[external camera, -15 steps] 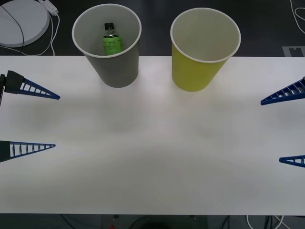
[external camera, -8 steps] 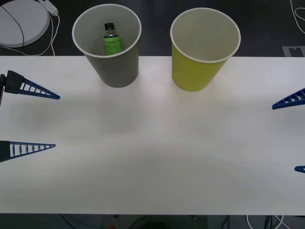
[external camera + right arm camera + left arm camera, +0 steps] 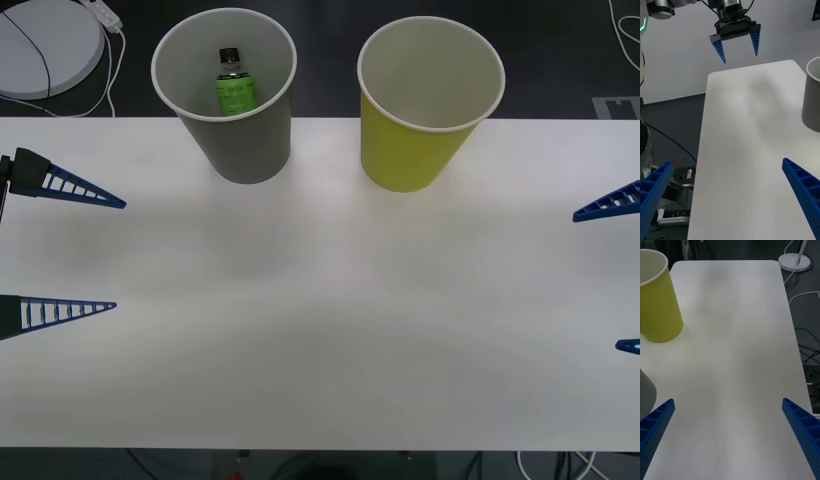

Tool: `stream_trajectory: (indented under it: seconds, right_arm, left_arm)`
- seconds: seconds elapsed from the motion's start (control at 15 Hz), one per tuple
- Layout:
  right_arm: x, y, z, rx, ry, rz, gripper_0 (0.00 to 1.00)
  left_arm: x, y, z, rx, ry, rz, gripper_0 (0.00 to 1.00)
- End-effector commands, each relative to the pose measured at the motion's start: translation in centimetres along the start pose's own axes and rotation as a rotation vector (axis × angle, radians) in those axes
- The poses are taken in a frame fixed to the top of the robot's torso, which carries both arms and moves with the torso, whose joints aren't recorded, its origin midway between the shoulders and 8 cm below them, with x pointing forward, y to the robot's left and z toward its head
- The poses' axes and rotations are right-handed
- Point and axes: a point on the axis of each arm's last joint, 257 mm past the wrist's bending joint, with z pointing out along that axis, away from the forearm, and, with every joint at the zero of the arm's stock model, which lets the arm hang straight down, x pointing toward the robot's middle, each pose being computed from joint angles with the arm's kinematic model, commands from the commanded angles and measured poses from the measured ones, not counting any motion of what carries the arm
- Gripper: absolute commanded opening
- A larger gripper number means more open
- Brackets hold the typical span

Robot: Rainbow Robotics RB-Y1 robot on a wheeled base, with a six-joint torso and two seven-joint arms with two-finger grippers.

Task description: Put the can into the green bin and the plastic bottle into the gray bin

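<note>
The gray bin [image 3: 240, 140] stands at the table's back left, with the plastic bottle [image 3: 233, 85] upright inside it, black cap up. To its right stands the green bin [image 3: 410, 150], whose visible inside is pale and bare. The can is out of view. My left gripper [image 3: 120, 255] hovers open over the table's left side, holding nothing. At the right edge my right gripper [image 3: 596, 281] is open and holds nothing as well. The right wrist view shows the gray bin [image 3: 813, 97] and my left gripper [image 3: 739, 58] across the table. The left wrist view shows the green bin [image 3: 657, 303].
The white table [image 3: 320, 320] stretches between the two grippers. A white round base [image 3: 40, 45] with a cable lies off the table at the back left. Cables trail on the dark floor beyond the right edge.
My right gripper has drawn back toward the table's right edge, so less of its fingers shows. The left gripper, both bins and the bottle have not moved.
</note>
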Motion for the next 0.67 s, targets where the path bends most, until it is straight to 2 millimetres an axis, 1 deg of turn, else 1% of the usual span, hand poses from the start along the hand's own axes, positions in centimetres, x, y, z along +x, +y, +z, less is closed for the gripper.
stream_trajectory:
  seconds: [0.07, 0.33, 0.67]
  right_arm:
    - [0.28, -0.52, 0.04, 0.024, 0.004, 0.005, 1.0]
    - [0.85, -0.72, 0.18, 0.042, 0.004, 0.006, 1.0]
    - [0.85, -0.72, 0.18, 0.042, 0.004, 0.004, 1.0]
  left_arm:
    - [0.0, 0.0, 0.0, 0.0, 0.0, 0.0, 1.0]
    - [0.0, 0.0, 0.0, 0.0, 0.0, 0.0, 1.0]
    - [0.0, 0.0, 0.0, 0.0, 0.0, 0.0, 1.0]
